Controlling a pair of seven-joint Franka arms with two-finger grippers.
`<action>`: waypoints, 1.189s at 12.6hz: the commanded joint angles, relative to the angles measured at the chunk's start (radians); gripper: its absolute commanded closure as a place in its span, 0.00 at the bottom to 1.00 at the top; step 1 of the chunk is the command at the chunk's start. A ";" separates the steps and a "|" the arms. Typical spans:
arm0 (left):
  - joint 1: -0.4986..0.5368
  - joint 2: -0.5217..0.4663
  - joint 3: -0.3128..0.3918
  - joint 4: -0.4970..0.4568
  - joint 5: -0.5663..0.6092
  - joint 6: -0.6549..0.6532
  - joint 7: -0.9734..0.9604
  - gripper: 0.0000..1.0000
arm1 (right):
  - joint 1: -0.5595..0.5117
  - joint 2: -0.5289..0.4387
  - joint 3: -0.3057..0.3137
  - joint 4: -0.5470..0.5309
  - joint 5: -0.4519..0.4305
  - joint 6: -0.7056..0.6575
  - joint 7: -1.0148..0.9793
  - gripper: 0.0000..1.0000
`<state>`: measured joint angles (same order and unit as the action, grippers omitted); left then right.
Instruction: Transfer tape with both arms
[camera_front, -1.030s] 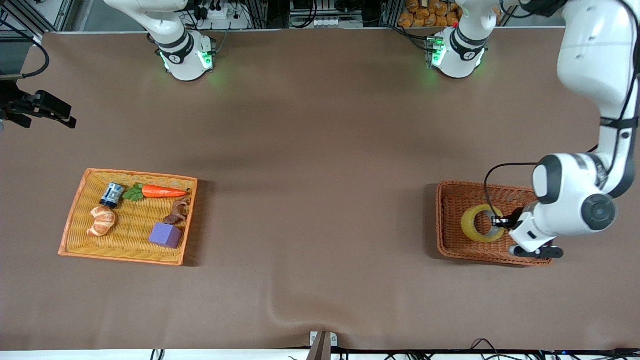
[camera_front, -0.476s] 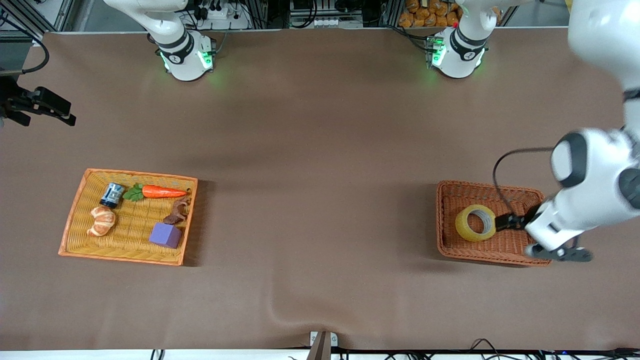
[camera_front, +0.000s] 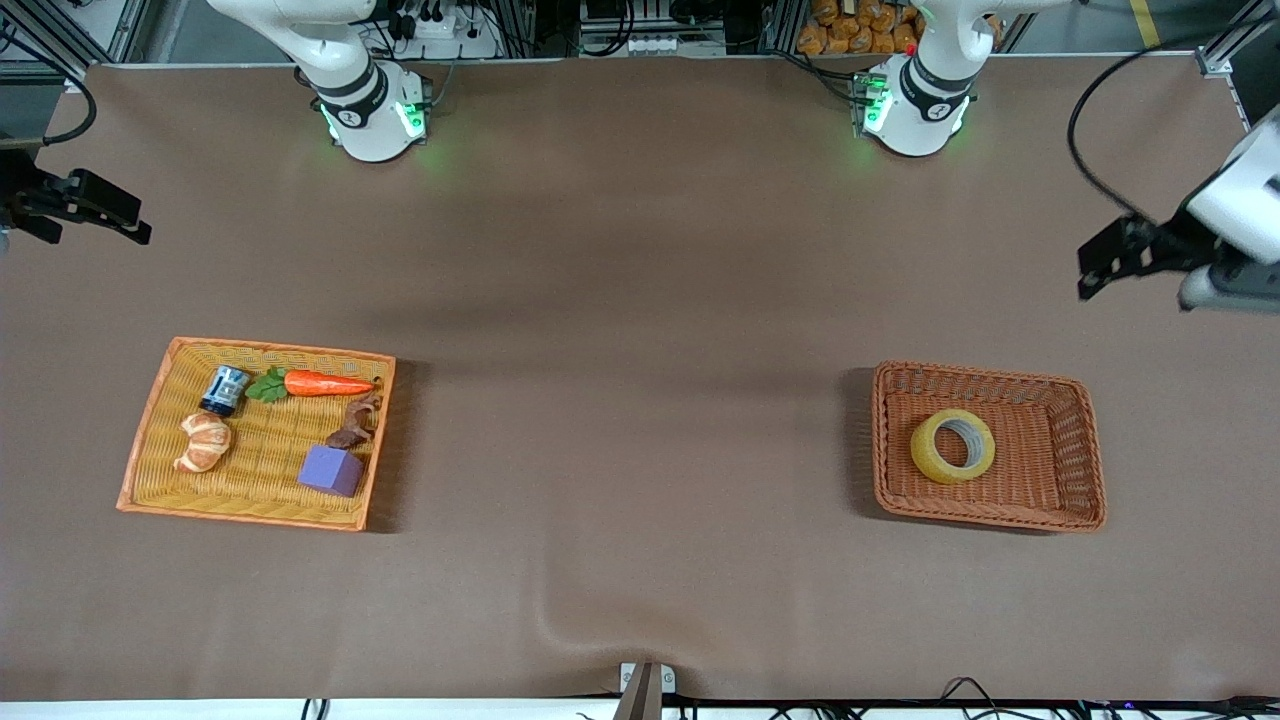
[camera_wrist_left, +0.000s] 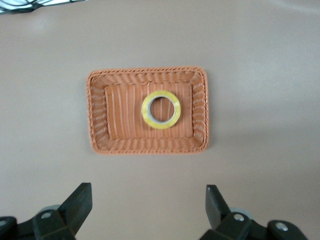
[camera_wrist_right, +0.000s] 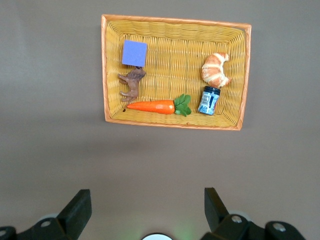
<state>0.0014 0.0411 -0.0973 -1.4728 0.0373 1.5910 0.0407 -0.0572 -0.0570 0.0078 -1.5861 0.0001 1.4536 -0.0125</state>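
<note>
The tape (camera_front: 952, 446), a yellowish ring with a grey core, lies flat in the brown wicker basket (camera_front: 985, 371) at the left arm's end of the table. It also shows in the left wrist view (camera_wrist_left: 161, 109), inside the basket (camera_wrist_left: 147, 150). My left gripper (camera_front: 1097, 264) is open and empty, raised high over bare table, away from the basket toward the bases; its own view (camera_wrist_left: 148, 200) shows the jaws wide apart. My right gripper (camera_front: 98, 232) waits open and empty, high at the right arm's end; its own view (camera_wrist_right: 148, 200) shows only table between the jaws.
A yellow wicker tray (camera_front: 150, 420) at the right arm's end holds a purple cube (camera_front: 331, 470), a carrot (camera_front: 328, 383), a croissant (camera_front: 204, 442), a small blue can (camera_front: 224, 389) and a brown figure (camera_front: 355, 424). The tray shows in the right wrist view (camera_wrist_right: 105, 70). Brown tabletop lies between tray and basket.
My left gripper has let go of the tape, risen out of the basket and moved away toward the bases. The tape stays in the basket, shifted slightly. The right arm has barely moved.
</note>
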 joint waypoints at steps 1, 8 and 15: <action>0.009 -0.024 0.008 -0.027 -0.004 -0.031 0.011 0.00 | 0.014 -0.041 -0.011 -0.043 0.006 -0.015 0.069 0.00; 0.014 -0.050 0.008 -0.035 -0.005 -0.042 -0.007 0.00 | 0.010 -0.044 -0.011 -0.041 0.021 -0.022 0.068 0.00; 0.014 -0.053 0.014 -0.024 0.010 -0.071 -0.024 0.00 | 0.017 -0.032 -0.009 -0.021 0.020 -0.019 0.068 0.00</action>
<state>0.0145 0.0074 -0.0822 -1.4888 0.0373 1.5338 0.0317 -0.0524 -0.0682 0.0046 -1.5954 0.0076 1.4314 0.0354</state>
